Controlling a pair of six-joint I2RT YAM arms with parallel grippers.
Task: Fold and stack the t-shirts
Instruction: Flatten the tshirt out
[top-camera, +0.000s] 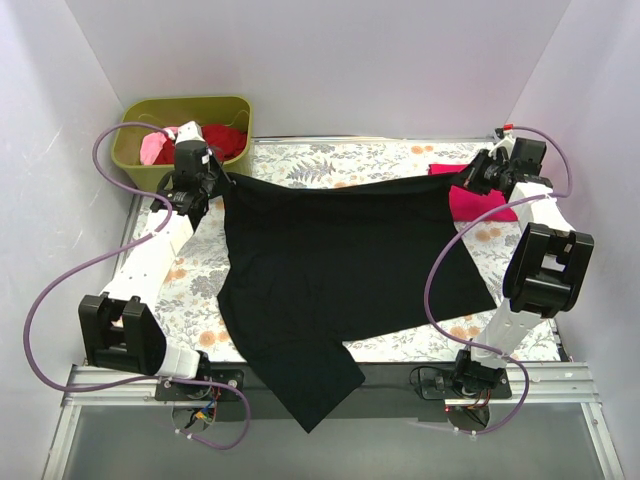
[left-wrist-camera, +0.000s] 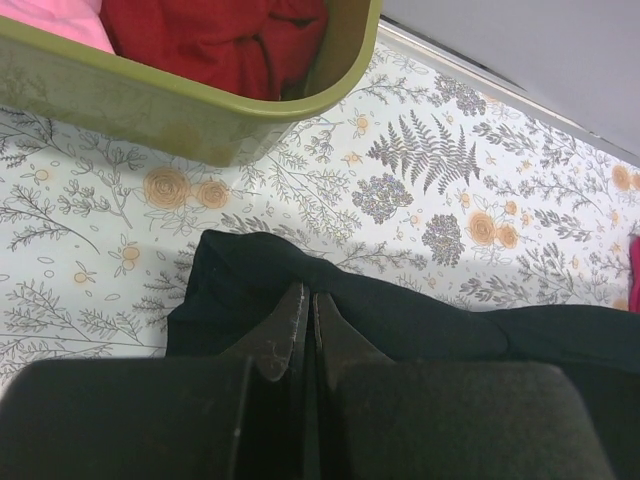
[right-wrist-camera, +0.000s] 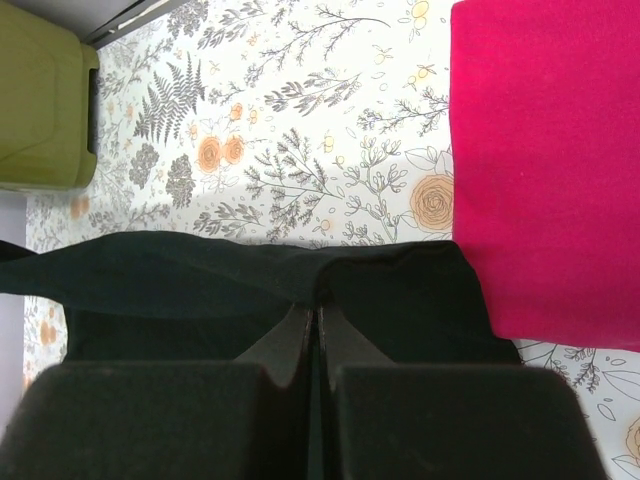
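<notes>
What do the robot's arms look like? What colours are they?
The left arm and right arm are white tubes joined by chunky black blocks. A thin purple cable loops beside each one. The left gripper and right gripper each have two black fingers that narrow to thin tips, set on a wide black body.

No readable text or numbers anywhere.

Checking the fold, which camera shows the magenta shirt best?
Right wrist: the magenta shirt fills the right side, flat with straight edges. The top view shows it partly hidden behind the right arm; the left wrist catches only a sliver.
</notes>
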